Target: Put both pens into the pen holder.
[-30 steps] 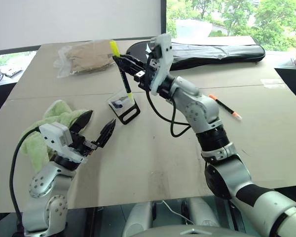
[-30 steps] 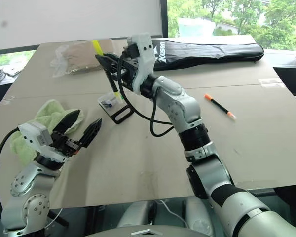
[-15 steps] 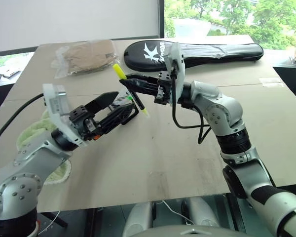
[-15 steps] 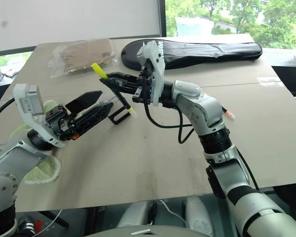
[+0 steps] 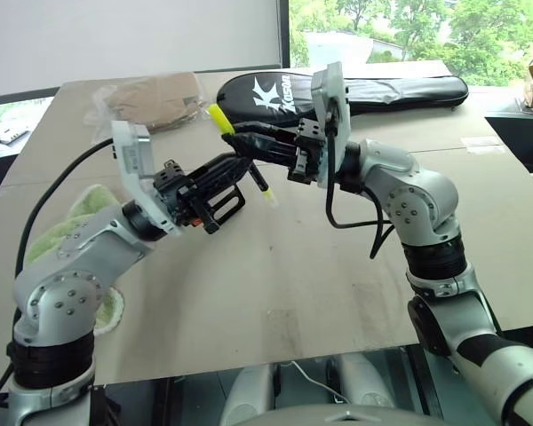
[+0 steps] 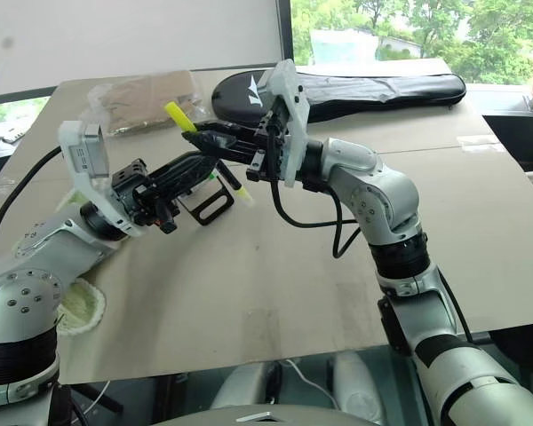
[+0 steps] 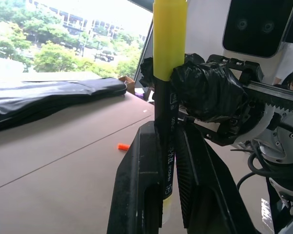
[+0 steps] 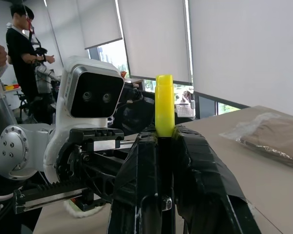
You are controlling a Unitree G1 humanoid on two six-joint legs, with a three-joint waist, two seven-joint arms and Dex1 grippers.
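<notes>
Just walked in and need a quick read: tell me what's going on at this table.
Both arms meet above the table over the yellow-capped pen. The right gripper and the left gripper each have their jaws shut on it. The pen holder sits just below, without a pen. The orange-capped pen lies farther off on the table.

The two arms meet in the upper middle of the head view, above the table (image 5: 275, 293). The left gripper (image 5: 234, 169) comes in from the left and the right gripper (image 5: 245, 145) from the right, and both are closed on the same pen (image 5: 240, 167), which slants between them.

The pen holder (image 6: 206, 200) sits on the table just below the grippers. A bag (image 5: 151, 96) lies at the upper left. A long case (image 5: 400, 89) lies across the top. A cloth (image 5: 71, 222) lies at the left edge, under the left arm.
</notes>
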